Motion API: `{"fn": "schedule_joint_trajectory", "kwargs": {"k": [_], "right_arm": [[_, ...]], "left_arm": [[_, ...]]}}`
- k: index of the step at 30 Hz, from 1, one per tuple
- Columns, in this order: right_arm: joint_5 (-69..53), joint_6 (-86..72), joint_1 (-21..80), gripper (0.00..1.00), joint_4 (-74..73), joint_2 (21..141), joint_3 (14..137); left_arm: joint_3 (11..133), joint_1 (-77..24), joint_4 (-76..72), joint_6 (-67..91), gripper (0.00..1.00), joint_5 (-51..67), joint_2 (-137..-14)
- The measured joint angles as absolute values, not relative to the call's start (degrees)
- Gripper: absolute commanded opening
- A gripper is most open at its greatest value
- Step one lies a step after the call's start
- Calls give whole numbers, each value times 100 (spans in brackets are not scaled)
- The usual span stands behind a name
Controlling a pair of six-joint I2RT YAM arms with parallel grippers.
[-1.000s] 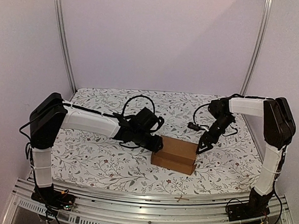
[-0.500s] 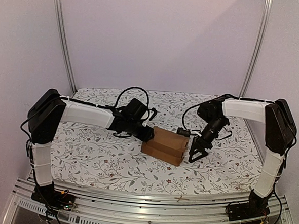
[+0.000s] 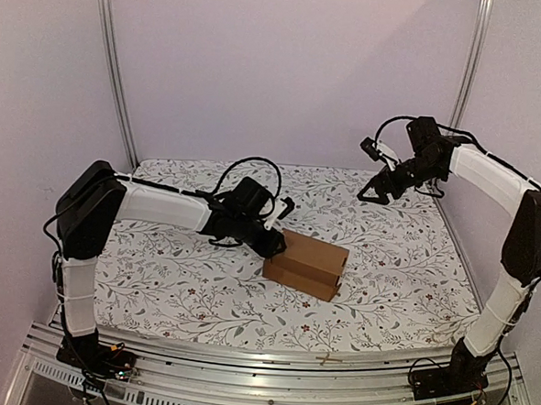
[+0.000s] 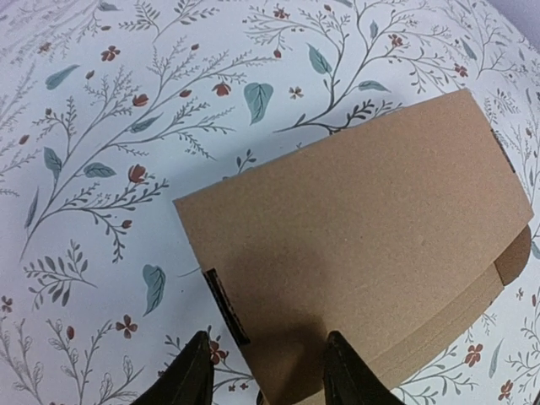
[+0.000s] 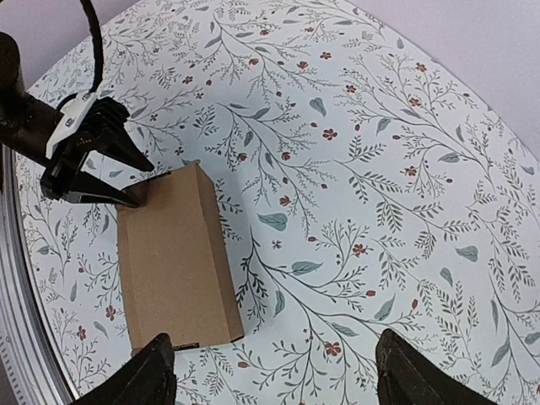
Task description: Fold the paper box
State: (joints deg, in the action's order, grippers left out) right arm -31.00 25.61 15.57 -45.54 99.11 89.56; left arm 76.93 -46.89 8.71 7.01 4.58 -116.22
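The paper box (image 3: 308, 263) lies as a partly folded brown carton on the floral cloth, mid-table. My left gripper (image 3: 275, 247) is at its left end. In the left wrist view the box (image 4: 354, 245) fills the middle and the left gripper (image 4: 270, 375) stands open astride the end edge, one finger over the cloth and the other over the box top. I cannot tell if it touches. My right gripper (image 3: 372, 196) hangs high at the back right, open and empty. From there the right gripper (image 5: 270, 380) looks down on the box (image 5: 173, 261) and the left gripper (image 5: 126, 181).
The floral cloth (image 3: 173, 288) covers the whole table. An aluminium rail (image 3: 243, 357) runs along the near edge, by the arm bases. Two metal posts (image 3: 118, 74) stand at the back corners against the pale walls. Cables loop over both wrists.
My right arm has lifted from the box's right end up to the back right, its jaws a little wider. The box shifted back and left and turned slightly, with the left gripper at its end.
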Motion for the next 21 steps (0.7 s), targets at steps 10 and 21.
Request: {"fn": "schedule_joint_trajectory", "kwargs": {"k": [10,21], "right_arm": [[-3096,2853,2084,74,-5144,11769,9345],[-3052,2995,2635,65,-5452,11769,8602]], "left_arm": [[7865,-4665,862,209,44,593,-11751],[7815,-4659,661,45,44,602,-11769]]}}
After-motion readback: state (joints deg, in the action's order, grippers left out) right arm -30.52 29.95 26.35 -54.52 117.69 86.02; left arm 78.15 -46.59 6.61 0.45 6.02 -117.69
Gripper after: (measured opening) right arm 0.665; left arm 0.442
